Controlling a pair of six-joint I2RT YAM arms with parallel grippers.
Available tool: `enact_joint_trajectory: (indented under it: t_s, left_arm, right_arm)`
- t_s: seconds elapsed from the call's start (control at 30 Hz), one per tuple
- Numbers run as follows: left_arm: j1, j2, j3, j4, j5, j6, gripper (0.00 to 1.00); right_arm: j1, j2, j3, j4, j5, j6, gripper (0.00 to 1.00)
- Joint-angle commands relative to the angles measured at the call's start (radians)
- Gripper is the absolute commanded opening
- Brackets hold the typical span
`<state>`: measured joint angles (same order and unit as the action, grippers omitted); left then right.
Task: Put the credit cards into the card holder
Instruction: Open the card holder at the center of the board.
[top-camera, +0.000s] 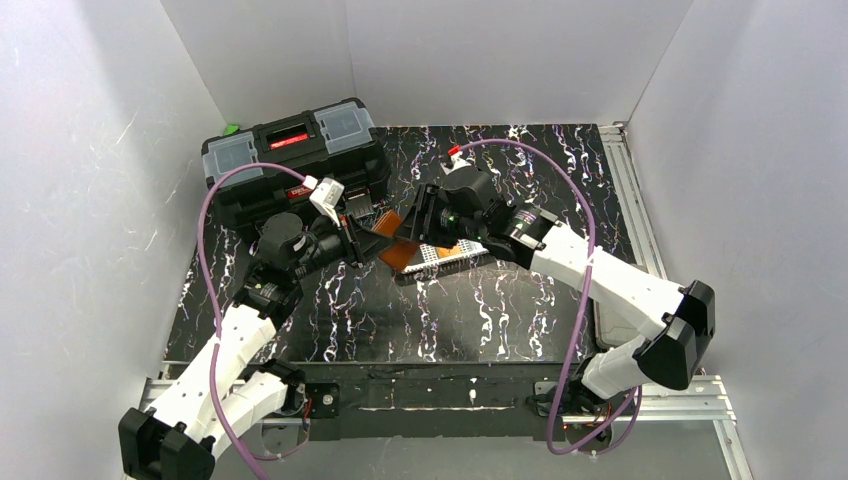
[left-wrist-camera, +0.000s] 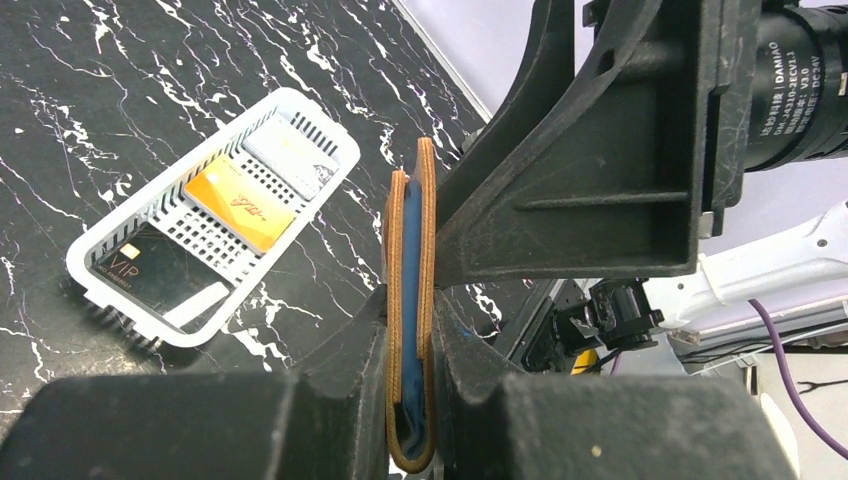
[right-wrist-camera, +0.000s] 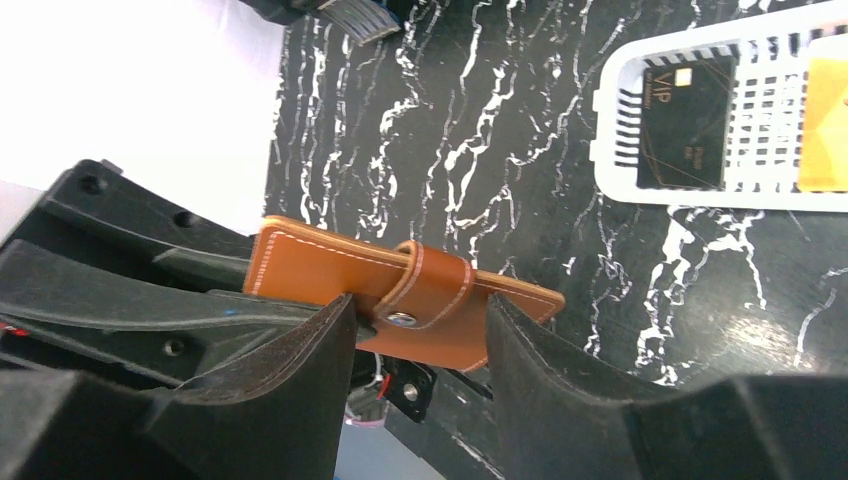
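While the left hand (left-wrist-camera: 410, 345) clamps the card holder (left-wrist-camera: 426, 210) on edge, long axis pointing straight out toward the nearer right hand (right-wrist-camera: 418, 345), whose spread fingers straddle the snap tab (right-wrist-camera: 432, 285), the credit cards (left-wrist-camera: 240, 205) lie in the basket (left-wrist-camera: 330, 128) on the tabletop (left-wrist-camera: 120, 90) below both.

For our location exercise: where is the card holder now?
Top view: the card holder is mid-table, clamped in the left tool, just left of the white basket, right tool at its snap tab.
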<state>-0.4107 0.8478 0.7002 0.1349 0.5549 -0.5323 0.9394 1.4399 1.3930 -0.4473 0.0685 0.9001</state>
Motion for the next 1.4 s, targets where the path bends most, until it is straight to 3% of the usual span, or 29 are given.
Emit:
enact_joint_trajectory:
  t_s: [0.0, 0.47, 0.5, 0.7, 0.8, 0.97, 1.17, 1.37]
  left_arm:
    - [-0.013, -0.022, 0.029, 0.057, 0.102, -0.029, 0.0]
    - [-0.013, -0.026, 0.055, 0.083, 0.102, -0.058, 0.0]
    - [-0.013, -0.024, 0.061, 0.091, 0.104, -0.064, 0.0]
    - [-0.012, -0.025, 0.065, 0.093, 0.114, -0.064, 0.0]
    - [-0.009, -0.028, 0.064, 0.081, 0.112, -0.059, 0.0]
    - [-0.004, -0.026, 0.072, 0.064, 0.111, -0.053, 0.0]
    - [0.0, -0.016, 0.077, 0.058, 0.106, -0.008, 0.0]
    - [0.0, -0.028, 0.063, 0.035, 0.122, 0.108, 0.0]
  right_arm:
    - [-0.002, 0.017, 0.011, 0.152, -0.041, 0.028, 0.57]
    - [-0.01, 0.075, 0.057, 0.133, -0.061, 0.076, 0.44]
    - [-0.011, 0.084, 0.061, 0.132, -0.095, 0.084, 0.36]
    - [-0.018, 0.075, 0.043, 0.145, -0.099, 0.095, 0.1]
    - [-0.041, 0.035, -0.01, 0.184, -0.115, 0.12, 0.01]
    - [-0.09, -0.051, -0.152, 0.354, -0.189, 0.163, 0.01]
    - [-0.111, -0.086, -0.18, 0.406, -0.258, 0.179, 0.01]
    - [-0.159, -0.107, -0.244, 0.498, -0.352, 0.299, 0.01]
